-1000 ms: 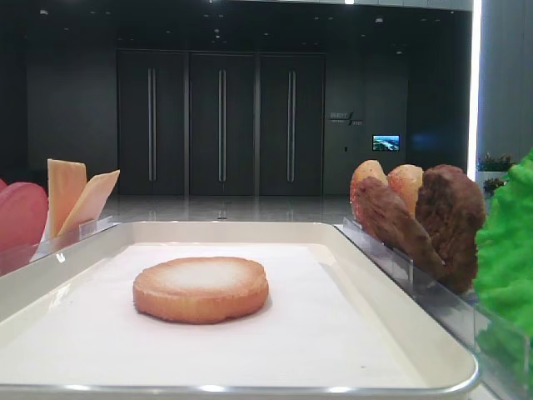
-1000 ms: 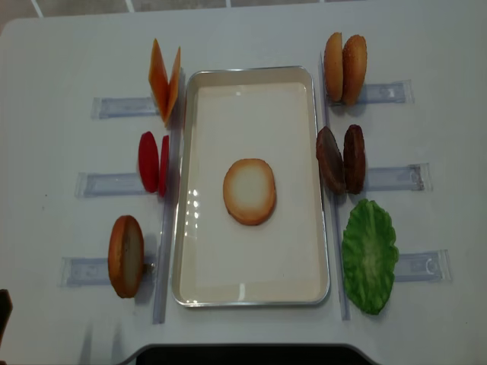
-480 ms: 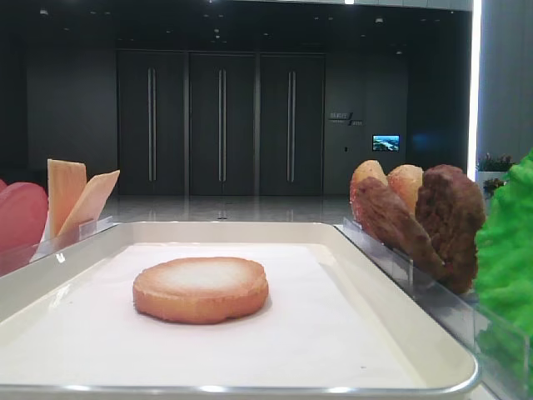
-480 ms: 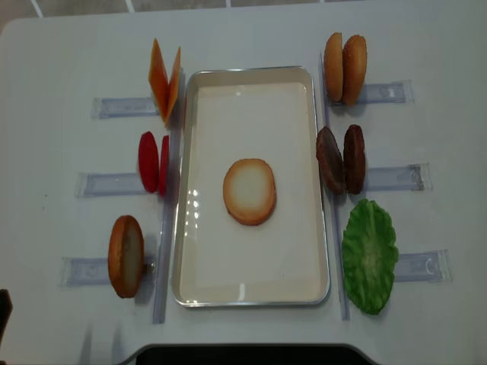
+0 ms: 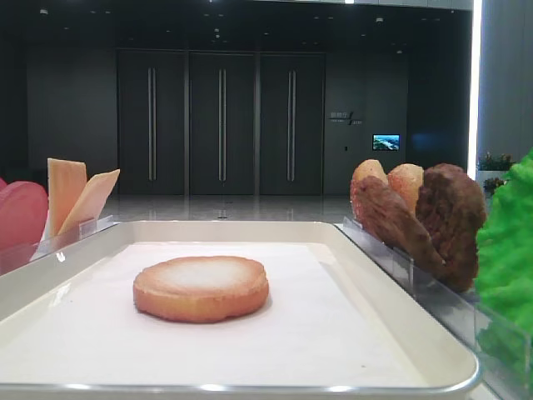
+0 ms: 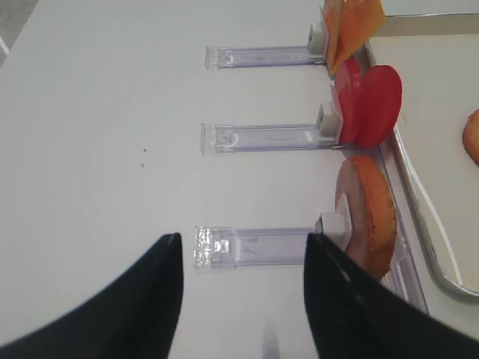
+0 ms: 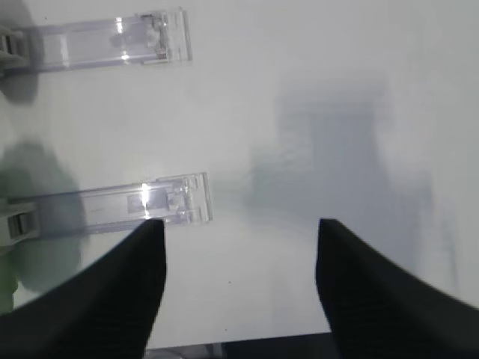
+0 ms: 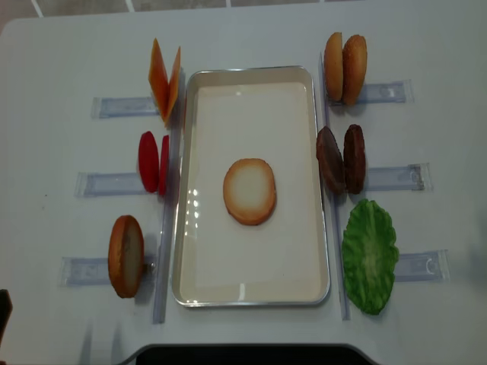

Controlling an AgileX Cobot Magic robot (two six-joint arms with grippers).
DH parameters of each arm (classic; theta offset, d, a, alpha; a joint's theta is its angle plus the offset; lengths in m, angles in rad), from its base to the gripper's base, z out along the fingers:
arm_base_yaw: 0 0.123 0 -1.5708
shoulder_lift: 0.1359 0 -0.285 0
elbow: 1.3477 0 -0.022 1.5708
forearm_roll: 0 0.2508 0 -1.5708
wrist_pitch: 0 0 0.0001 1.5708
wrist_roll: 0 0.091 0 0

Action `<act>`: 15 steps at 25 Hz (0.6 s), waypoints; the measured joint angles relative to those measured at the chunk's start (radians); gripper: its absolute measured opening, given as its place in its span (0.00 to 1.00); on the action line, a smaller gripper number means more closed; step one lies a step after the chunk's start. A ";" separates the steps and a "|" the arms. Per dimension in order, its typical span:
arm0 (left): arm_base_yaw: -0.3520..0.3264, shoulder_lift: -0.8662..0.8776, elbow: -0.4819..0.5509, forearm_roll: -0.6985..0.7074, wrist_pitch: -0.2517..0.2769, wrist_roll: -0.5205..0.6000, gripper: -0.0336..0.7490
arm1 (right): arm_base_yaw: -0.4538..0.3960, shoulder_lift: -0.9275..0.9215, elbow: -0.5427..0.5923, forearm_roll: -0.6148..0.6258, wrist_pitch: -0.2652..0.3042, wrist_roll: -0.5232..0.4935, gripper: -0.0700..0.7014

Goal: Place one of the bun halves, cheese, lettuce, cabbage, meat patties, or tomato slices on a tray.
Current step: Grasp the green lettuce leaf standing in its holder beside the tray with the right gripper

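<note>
Left tool (image 6: 243, 292): I see its two dark, matte fingers partly open with nothing between them, hovering over bare white tabletop (image 6: 97, 149).
Ahead of left tool: a clear plastic holder (image 6: 254, 245) with one golden bun half (image 6: 368, 213) standing on edge at its far end; beyond it, smooth red tomato slices (image 6: 367, 105), then thin orange cheese (image 6: 350, 22).
Right tool (image 7: 239, 292): I read it as partly open and empty, its textured black fingers above glossy tabletop.
Ahead-left of right tool: two clear holders (image 7: 112, 203); a green blur at the frame edge is likely the lettuce (image 7: 6, 288).
Tray (image 8: 190, 251): cream, rounded rim, paper-lined; a round bun half (image 8: 249, 191) lies flat at its middle, pale face up.
Beside tray: ruffled lettuce (image 8: 370, 255), rough dark meat patties (image 8: 342, 158), two upright bun halves (image 8: 345, 68).
</note>
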 joint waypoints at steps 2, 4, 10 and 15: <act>0.000 0.000 0.000 0.000 0.000 0.000 0.55 | 0.000 0.093 -0.057 0.025 0.033 -0.015 0.63; 0.000 0.000 0.000 0.000 0.000 0.000 0.55 | 0.001 0.144 -0.083 0.060 0.046 -0.015 0.63; 0.000 0.000 0.000 0.000 0.000 0.000 0.55 | 0.210 0.196 -0.098 0.076 0.065 0.140 0.61; 0.000 0.000 0.000 0.000 0.000 0.000 0.55 | 0.453 0.271 -0.137 0.049 0.045 0.328 0.61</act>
